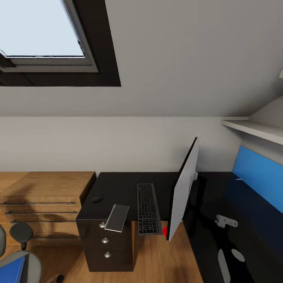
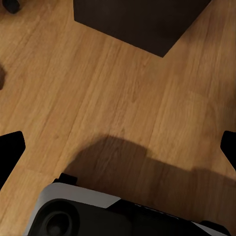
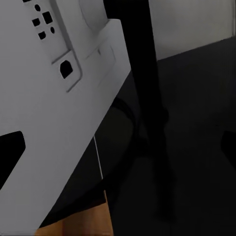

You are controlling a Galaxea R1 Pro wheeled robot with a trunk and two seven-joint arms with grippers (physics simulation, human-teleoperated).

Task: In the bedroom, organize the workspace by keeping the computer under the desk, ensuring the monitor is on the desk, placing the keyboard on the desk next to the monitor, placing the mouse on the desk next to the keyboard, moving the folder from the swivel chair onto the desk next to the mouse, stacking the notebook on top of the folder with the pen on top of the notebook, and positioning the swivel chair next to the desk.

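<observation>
1 folder (image 1: pixel 11 271) corner shows, cut off by frame.

The glossy black worktop (image 1: pixel 118 188) is carrying the keyboard (image 1: pixel 148 208), the mouse (image 1: pixel 97 199) and the monitor (image 1: pixel 182 192). A grey slab (image 1: pixel 117 217) is lying at its front edge, overhanging the drawers, and the keyboard's near end is overhanging too.

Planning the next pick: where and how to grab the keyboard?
Grip the keyboard at its near short end, which overhangs the desk front edge. Likely come from the front, jaws above and below: it is flat and slim, and the monitor crowds its right side.
</observation>
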